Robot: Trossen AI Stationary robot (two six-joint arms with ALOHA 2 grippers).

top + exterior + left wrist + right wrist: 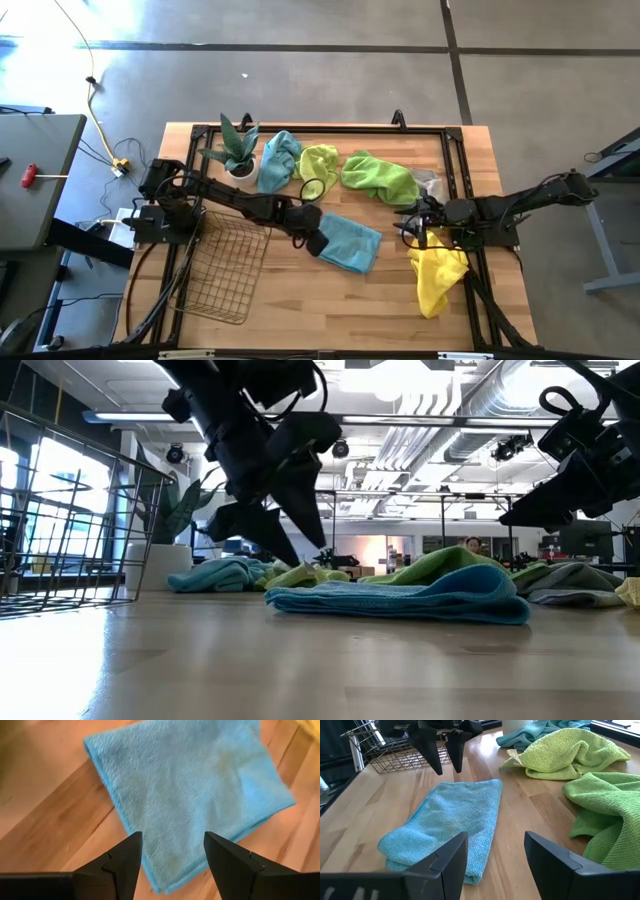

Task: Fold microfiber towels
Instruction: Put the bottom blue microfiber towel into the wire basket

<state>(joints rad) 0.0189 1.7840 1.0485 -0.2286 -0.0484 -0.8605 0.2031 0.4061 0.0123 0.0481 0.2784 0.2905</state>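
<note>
A folded teal blue towel (352, 243) lies flat on the table's middle, and also shows under the fingers in the left wrist view (190, 785). My left gripper (318, 243) hangs open just above its left end (446, 769), fingers slanting down, apart from the cloth. My right gripper (408, 228) stands open to the towel's right with nothing between its fingers (496, 840). A yellow towel (438, 275) lies crumpled on the table below that gripper. Two lime green towels (320, 165) (378, 178), a crumpled teal one (278, 160) and a grey one (428, 183) lie along the far side.
A potted plant (238, 150) stands at the far left. A dark wire-mesh basket (225, 270) lies on the near left. A black frame (460, 170) runs around the work area. Bare wood shows near the front edge (340, 300).
</note>
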